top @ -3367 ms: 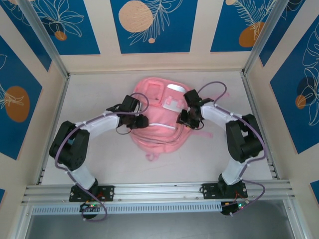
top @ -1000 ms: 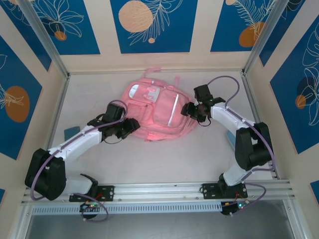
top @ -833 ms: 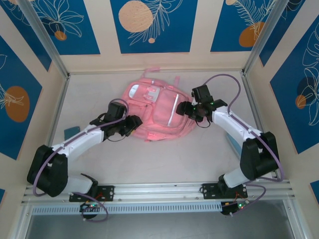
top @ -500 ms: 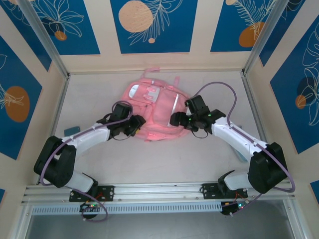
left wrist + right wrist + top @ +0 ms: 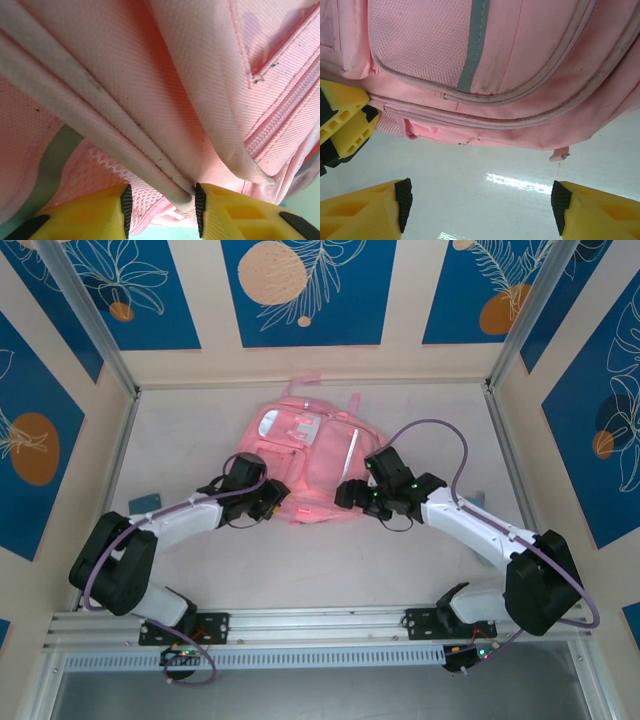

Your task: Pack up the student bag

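Pink student bag (image 5: 318, 450) is lying flat mid-counter (image 5: 200, 420), pockets facing up, towards the back. The left claw (image 5: 162, 205) is at its near-left edge with the jaws narrowed around a fold of piped seam and mesh; they're still closing, so I wouldn't call that a pinch yet. The right claw (image 5: 480, 205) is gaping wide with nothing in it, over bare counter just beside the bag's near edge. My guess is the bag's light and totally floppy and will sag and bunch when lifted, so go for the thick piped seams or a strap, not the flat panels.
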